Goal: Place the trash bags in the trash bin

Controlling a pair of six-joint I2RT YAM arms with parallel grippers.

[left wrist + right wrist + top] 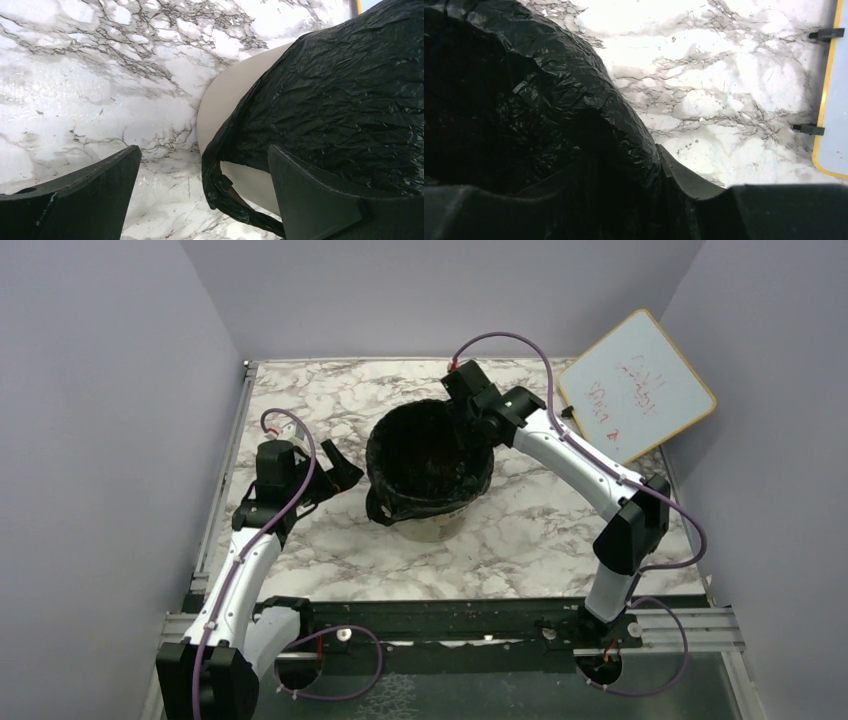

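On the marbled surface [520, 540] stands the trash bin [432, 528], the trash bag [430, 455] lining it — black plastic folded over the rim, sagging down the near-left side. The right arm bends round from the bin's right, its hand [462, 398] down on the far-right rim, fingers either side of the bagged edge — whether they pinch it cannot be told. Left of the bin the left hand [335, 475] hovers low, aimed at its side, fingers spread wide, holding nothing.

Trash bag [340, 100] drapes over the beige bin [225, 105] (left gripper [204, 160] spread wide).
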